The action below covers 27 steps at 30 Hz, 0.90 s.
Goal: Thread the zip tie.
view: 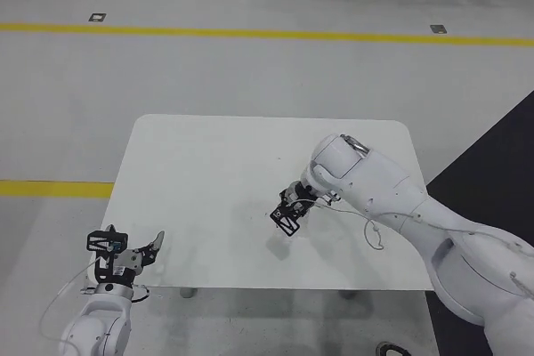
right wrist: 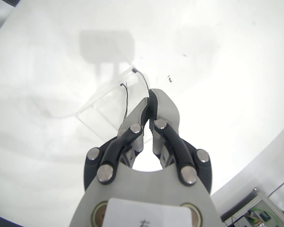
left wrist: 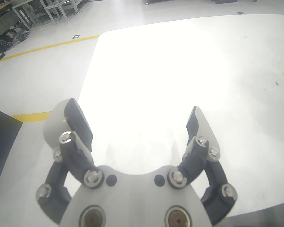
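R gripper (right wrist: 151, 99) is pinched shut on the zip tie (right wrist: 145, 81), mid-table, just above a clear bracket (right wrist: 94, 109). The ends look apart, so I'd say it's not threaded yet. L gripper (left wrist: 139, 124) is wide, empty, at the table (left wrist: 179, 60) corner.
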Each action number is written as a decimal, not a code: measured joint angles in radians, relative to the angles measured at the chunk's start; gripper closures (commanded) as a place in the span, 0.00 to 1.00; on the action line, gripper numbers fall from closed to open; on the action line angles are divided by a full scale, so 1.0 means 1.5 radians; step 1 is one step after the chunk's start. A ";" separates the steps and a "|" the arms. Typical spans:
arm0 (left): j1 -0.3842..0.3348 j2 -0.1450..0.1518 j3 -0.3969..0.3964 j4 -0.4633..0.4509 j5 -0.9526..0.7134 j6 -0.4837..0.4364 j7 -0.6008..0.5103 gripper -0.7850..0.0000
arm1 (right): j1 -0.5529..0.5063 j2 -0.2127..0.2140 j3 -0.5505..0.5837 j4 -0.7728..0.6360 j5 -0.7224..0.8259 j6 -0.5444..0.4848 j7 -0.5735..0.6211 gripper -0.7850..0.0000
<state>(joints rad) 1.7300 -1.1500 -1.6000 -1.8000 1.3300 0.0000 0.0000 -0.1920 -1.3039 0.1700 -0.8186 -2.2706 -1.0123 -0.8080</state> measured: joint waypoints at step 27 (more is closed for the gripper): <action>0.000 0.000 0.000 0.000 0.000 0.000 0.000 0.00 | -0.027 0.234 0.035 -0.366 0.251 0.158 -0.127 1.00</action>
<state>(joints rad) 1.7300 -1.1500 -1.6000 -1.8000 1.3300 0.0000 0.0000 -0.2327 -0.9522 0.2231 -1.3679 -1.8938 -0.7747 -0.9983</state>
